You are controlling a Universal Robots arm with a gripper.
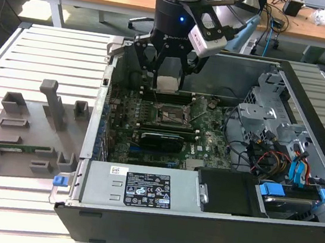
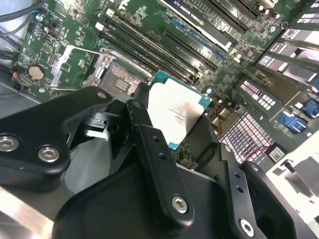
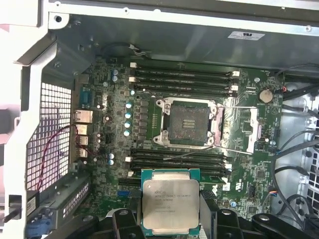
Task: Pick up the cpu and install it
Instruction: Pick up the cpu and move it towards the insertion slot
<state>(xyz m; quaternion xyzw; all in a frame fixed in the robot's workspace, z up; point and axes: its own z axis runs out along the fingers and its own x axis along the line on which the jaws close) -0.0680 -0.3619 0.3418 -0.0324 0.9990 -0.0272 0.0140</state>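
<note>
The cpu [image 3: 169, 204] is a flat square chip with a silver-grey top plate and a green rim. My gripper [image 1: 167, 85] is shut on the cpu [image 1: 167, 84] and holds it in the air inside the open computer case. Black fingers [image 2: 144, 129] clamp the cpu [image 2: 177, 112] at its edges. Below it lies the motherboard [image 3: 114, 129] with its open dark square socket [image 3: 188, 125], whose metal load frame [image 3: 247, 130] is swung aside. In the exterior view the chip hangs just above the socket [image 1: 169, 115].
The case wall [image 1: 242, 63] rises behind the arm. Drive cages and cable bundles [image 1: 279, 149] crowd the exterior view's right. A power supply [image 1: 142, 188] sits at the case front. A grey fixture tray [image 1: 23, 133] with a green memory stick [image 1: 12, 147] lies on the slatted table.
</note>
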